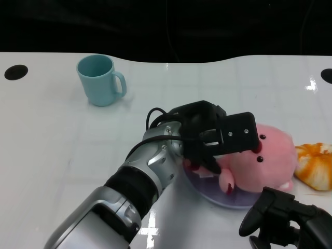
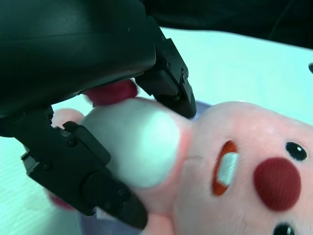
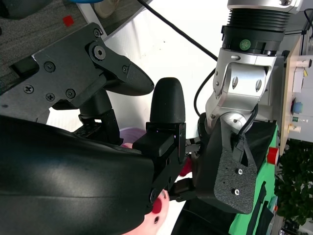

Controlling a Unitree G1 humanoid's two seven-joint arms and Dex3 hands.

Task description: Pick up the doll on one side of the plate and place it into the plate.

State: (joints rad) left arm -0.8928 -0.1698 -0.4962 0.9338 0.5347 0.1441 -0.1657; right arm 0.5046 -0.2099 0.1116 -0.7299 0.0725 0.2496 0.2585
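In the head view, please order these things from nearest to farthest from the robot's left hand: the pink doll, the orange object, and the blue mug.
1. Pink doll: between the left hand's opening fingers, on the plate.
2. Orange object: past the doll, at the picture's right edge.
3. Blue mug: far back on the left side of the table.

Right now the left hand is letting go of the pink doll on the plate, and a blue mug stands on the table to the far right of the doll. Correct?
Not quite. The blue mug stands to the far left, as the head view shows. The left hand is indeed letting go of the pink doll on the plate.
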